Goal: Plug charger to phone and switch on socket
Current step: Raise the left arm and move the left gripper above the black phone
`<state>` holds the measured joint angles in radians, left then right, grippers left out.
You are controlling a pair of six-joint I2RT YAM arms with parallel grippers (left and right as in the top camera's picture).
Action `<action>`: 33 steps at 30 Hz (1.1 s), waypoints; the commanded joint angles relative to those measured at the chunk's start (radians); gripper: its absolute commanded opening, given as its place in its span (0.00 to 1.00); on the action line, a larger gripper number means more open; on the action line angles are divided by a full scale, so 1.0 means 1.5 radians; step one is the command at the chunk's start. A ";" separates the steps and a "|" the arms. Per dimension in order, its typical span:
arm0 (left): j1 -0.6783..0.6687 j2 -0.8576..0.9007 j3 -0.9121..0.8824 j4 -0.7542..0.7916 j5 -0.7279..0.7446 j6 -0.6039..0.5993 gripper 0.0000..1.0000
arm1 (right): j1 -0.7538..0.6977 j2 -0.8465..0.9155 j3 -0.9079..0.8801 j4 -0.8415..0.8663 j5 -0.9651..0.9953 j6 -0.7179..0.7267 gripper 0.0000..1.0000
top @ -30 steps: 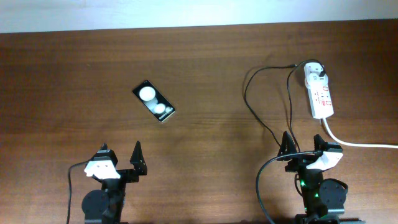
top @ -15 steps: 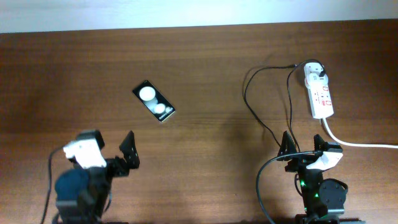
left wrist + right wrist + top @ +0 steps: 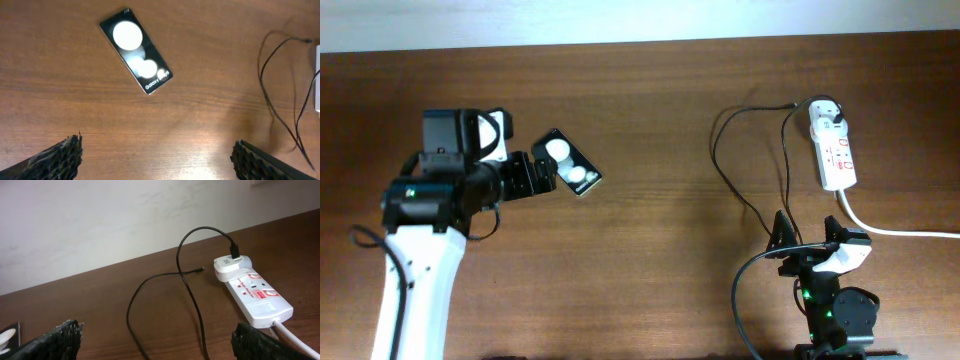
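Overhead: the left gripper hangs wide open and empty at left of centre, just beside the phone. The right gripper, lower right, gapes empty too. The socket lies upper right, the charger looping off it.

Left wrist: phone upper middle, fingers spread below.

Right wrist: socket at right, charger tip unplugged mid-frame.

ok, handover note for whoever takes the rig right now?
Left gripper: open, empty, beside the phone, not touching it.
Right gripper: open, empty, near the table's front edge.
Phone lies flat, unplugged.
Charger cable runs from the adapter in the socket; its plug tip lies loose on the table.
Done: nothing.
Left: plug the charger into the phone, switch on the socket.
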<state>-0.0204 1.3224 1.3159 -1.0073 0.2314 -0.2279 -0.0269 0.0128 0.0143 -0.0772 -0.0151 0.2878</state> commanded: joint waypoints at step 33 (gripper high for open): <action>-0.002 0.290 0.240 -0.077 -0.160 -0.120 0.99 | 0.004 -0.005 -0.006 -0.001 0.008 0.000 0.99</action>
<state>-0.0204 1.6966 1.5932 -1.1019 0.0113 -0.3904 -0.0269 0.0128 0.0143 -0.0776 -0.0154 0.2882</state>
